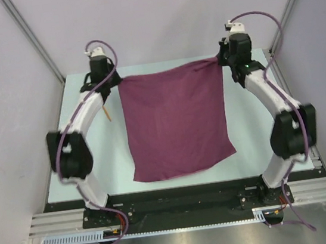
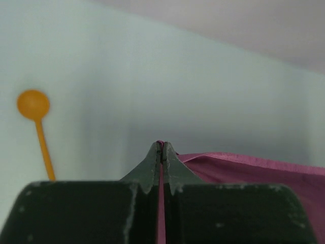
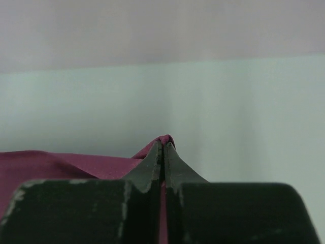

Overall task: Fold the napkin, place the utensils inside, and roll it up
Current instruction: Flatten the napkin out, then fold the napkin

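The plum napkin [image 1: 176, 120] lies spread over the middle of the pale table, its far edge stretched between the two grippers. My left gripper [image 1: 112, 84] is shut on the napkin's far left corner [image 2: 161, 144]. My right gripper [image 1: 222, 61] is shut on the far right corner [image 3: 165, 138]. One orange utensil, a small spoon [image 2: 36, 124], lies on the table left of the left gripper; in the top view only its handle [image 1: 108, 113] shows beside the left arm. No other utensil is in view.
Grey walls and metal posts stand close along the table's left, right and far sides. The table [image 1: 244, 123] has bare strips on both sides of the napkin. The arm bases sit on the black rail [image 1: 185, 200] at the near edge.
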